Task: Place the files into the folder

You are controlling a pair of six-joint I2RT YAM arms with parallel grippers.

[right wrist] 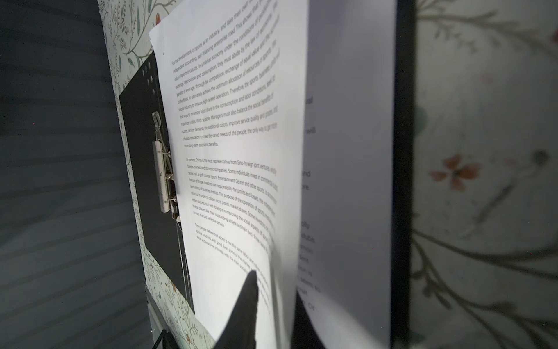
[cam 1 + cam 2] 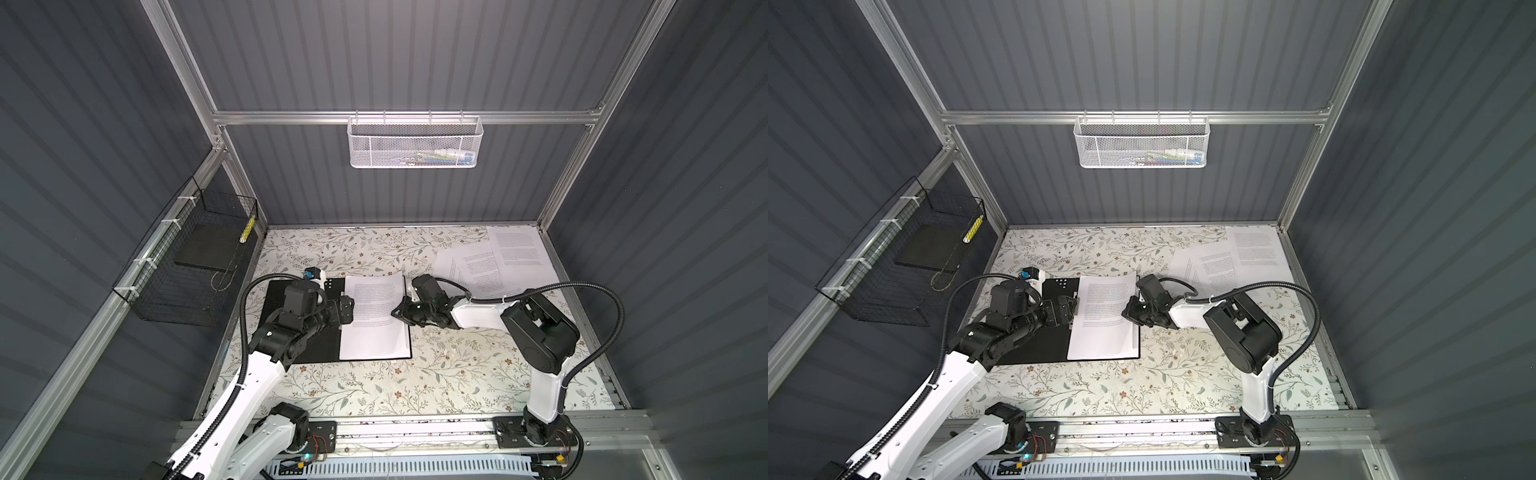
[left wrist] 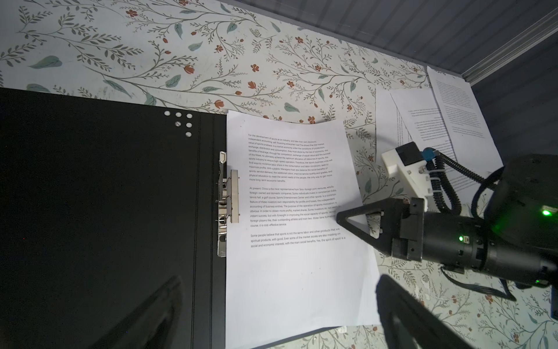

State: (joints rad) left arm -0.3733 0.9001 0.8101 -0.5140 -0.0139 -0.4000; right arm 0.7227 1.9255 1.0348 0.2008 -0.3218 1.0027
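The folder [image 2: 322,345] [image 2: 1042,347] lies open on the floral table, black inside [image 3: 90,181], with a metal clip [image 3: 229,196] [image 1: 161,178] by its spine. A printed sheet [image 2: 374,320] [image 2: 1100,320] [image 3: 296,272] [image 1: 226,121] lies on its right half, over another sheet [image 1: 347,151]. My right gripper [image 2: 397,311] [image 2: 1126,312] [image 3: 339,216] [image 1: 274,284] is at that top sheet's right edge. Its jaws stand slightly apart, with the lifted edge between them. My left gripper [image 2: 347,309] [image 2: 1069,309] [image 3: 277,320] hangs wide open over the spine, holding nothing. More files [image 2: 515,245] [image 2: 1254,245] [image 3: 453,102] lie loose at the back right.
A black wire basket [image 2: 195,266] [image 2: 913,266] holding a dark slab hangs on the left wall. A white mesh basket [image 2: 415,141] [image 2: 1142,143] hangs on the back rail. Grey walls close in three sides. The arms' base rail [image 2: 415,428] runs along the front edge.
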